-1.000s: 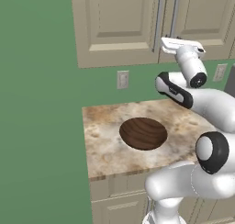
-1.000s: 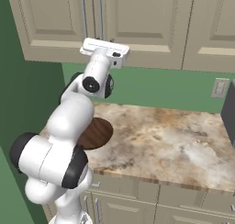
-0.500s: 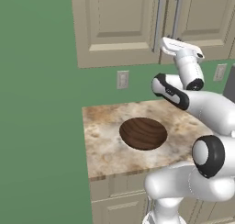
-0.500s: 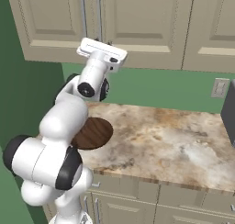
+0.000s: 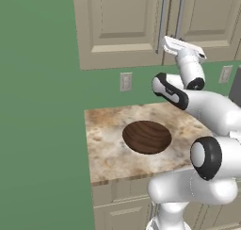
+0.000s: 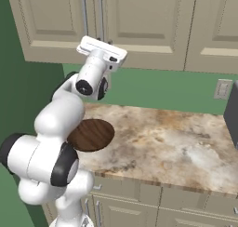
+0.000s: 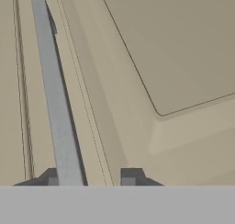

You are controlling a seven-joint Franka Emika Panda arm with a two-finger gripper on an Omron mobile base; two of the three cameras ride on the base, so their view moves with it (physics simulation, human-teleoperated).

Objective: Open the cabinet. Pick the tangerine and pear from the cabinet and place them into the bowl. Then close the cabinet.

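The beige cabinet (image 5: 122, 26) (image 6: 139, 21) hangs above the counter with both doors shut. In the hand view a silver bar handle (image 7: 53, 90) runs down between my fingertips, close to the left one. My gripper (image 7: 92, 176) (image 5: 175, 46) (image 6: 104, 48) is open around the handle's lower end, at the doors' centre seam. The dark wooden bowl (image 5: 147, 136) (image 6: 93, 134) sits empty on the counter below the arm. The tangerine and the pear are hidden behind the doors.
The marbled counter (image 5: 108, 144) (image 6: 176, 137) ends at a free left edge beside the green wall. A wall outlet (image 5: 125, 81) sits under the cabinet, another (image 6: 223, 89) to the right. A dark appliance (image 6: 232, 114) stands at the counter's right end.
The hand has shifted slightly at the foot of the handles while the elbow swung. The cabinet doors remain shut and the bowl has not moved.
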